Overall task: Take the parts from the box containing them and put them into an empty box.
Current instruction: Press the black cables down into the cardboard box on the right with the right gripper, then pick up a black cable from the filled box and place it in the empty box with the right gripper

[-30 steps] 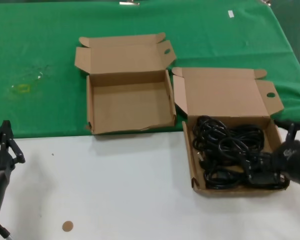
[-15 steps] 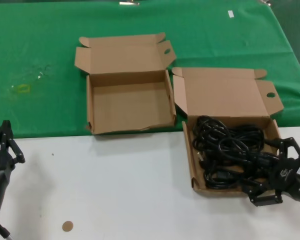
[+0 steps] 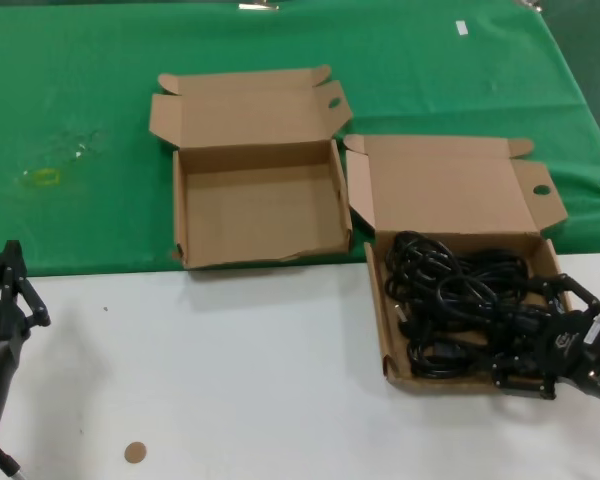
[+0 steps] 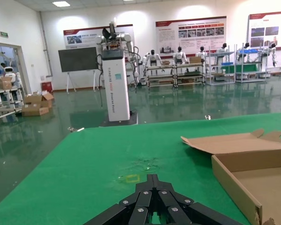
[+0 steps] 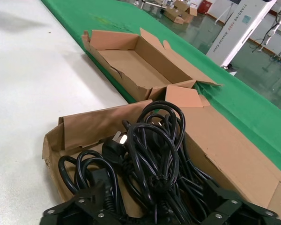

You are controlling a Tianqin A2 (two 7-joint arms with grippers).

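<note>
Black cords [image 3: 455, 300] lie tangled, no clear axis; right hand [image 3: 540, 335], fingers spread, reaches among them.

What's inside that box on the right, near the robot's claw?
The box holds tangled black power cords, one plug showing. The right gripper covers the near corner, and the cords hide most of the floor.

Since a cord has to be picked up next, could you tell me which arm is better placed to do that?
The right. Its gripper is open at the near right corner of the full box, right over the cords. The left gripper sits idle at the table's far left edge.
</note>
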